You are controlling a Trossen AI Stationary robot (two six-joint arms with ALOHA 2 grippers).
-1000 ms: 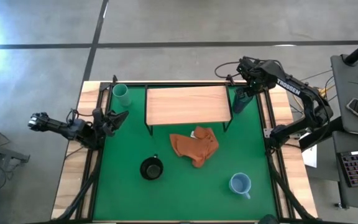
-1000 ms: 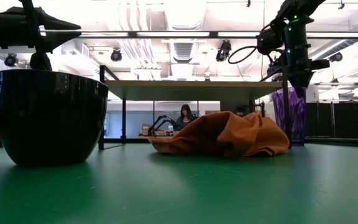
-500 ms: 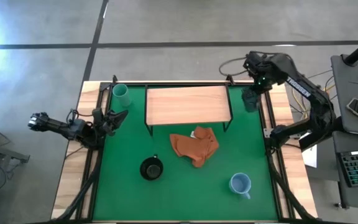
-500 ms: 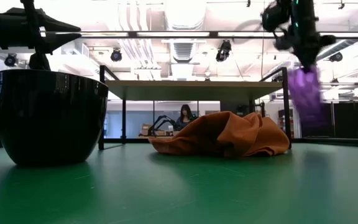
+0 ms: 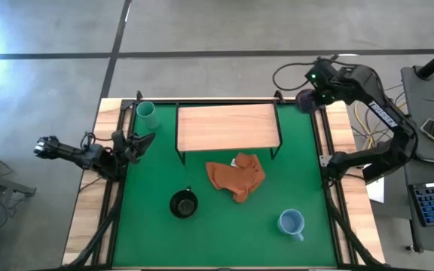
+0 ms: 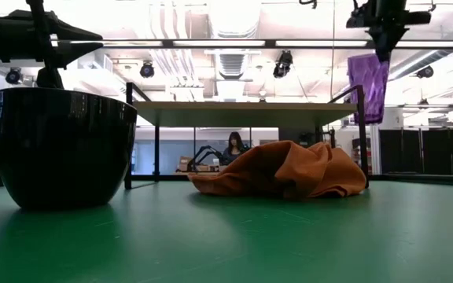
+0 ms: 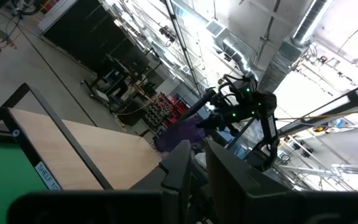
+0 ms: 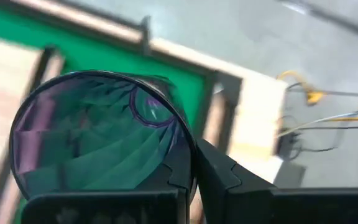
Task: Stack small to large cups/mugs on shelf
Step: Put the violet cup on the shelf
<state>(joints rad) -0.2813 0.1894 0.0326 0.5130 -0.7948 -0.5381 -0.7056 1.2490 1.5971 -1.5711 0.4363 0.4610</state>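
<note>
My right gripper (image 5: 308, 95) is shut on the dark purple cup (image 5: 304, 100), held in the air off the far right corner of the light-wood shelf (image 5: 227, 126). In the low view the cup (image 6: 367, 86) hangs beside the shelf's right legs. The teal-green cup (image 5: 147, 113) stands on the mat left of the shelf. The black mug (image 5: 183, 204) and the light blue mug (image 5: 291, 223) stand near the front. My left gripper (image 5: 143, 141) is shut and empty at the left edge, near the teal cup. My right gripper pinches the purple cup's wall at the rim (image 8: 187, 144), one finger inside the cup's mouth and one outside. The fingers come from above, pointing down. The cup hangs below them, mouth up, lifted clear of the mat.
A crumpled orange cloth (image 5: 236, 176) lies on the green mat (image 5: 157, 241) just in front of the shelf. The shelf top bears nothing. Black frame rails run along the mat's edges. A person sits in the room far behind the table (image 6: 232, 148).
My right gripper has risen and gone toward the far right corner with the purple cup. The cup stood on the mat beside the shelf's right legs; now it hangs clear of the mat, higher than before.
</note>
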